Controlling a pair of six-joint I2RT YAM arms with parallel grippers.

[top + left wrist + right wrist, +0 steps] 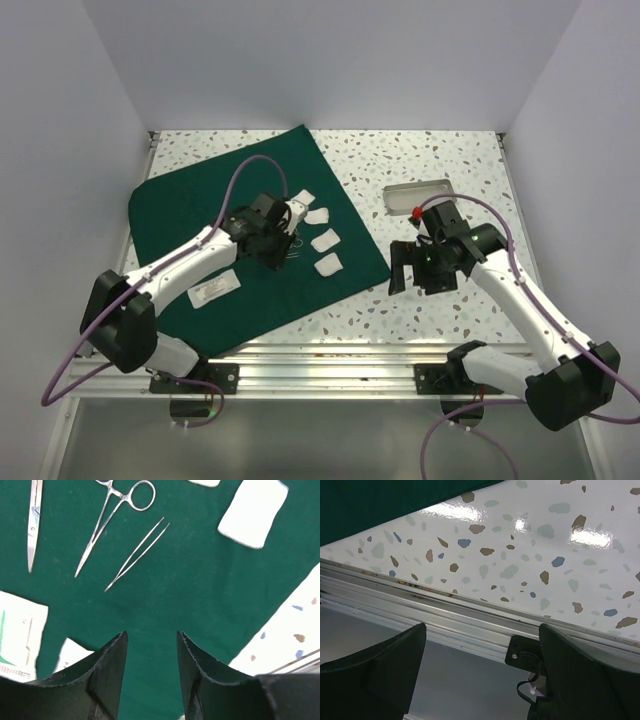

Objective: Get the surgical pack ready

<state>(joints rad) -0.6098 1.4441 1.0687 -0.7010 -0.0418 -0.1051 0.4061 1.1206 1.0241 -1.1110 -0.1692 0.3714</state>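
The dark green drape [200, 215] lies spread flat on the left of the table. On it lie several white gauze pads [324, 240], a white packet [213, 290] and steel instruments [292, 250]. The steel tray [417, 196] stands on the bare table to the right of the drape. My left gripper [275, 262] is open and empty above the drape [200, 580]. Beyond its tips [152, 637] lie scissors [33, 525], a ring-handled clamp [112, 517] and tweezers [137, 554], with a gauze pad [253, 512] and a packet [20, 635] to the sides. My right gripper [420, 272] is open and empty over the table.
The speckled table [440, 150] has white walls on three sides. A metal rail [330, 365] runs along its near edge. In the right wrist view the gripper [482, 630] hangs over this rail [445, 615], and the drape's corner [380, 505] shows at the top left.
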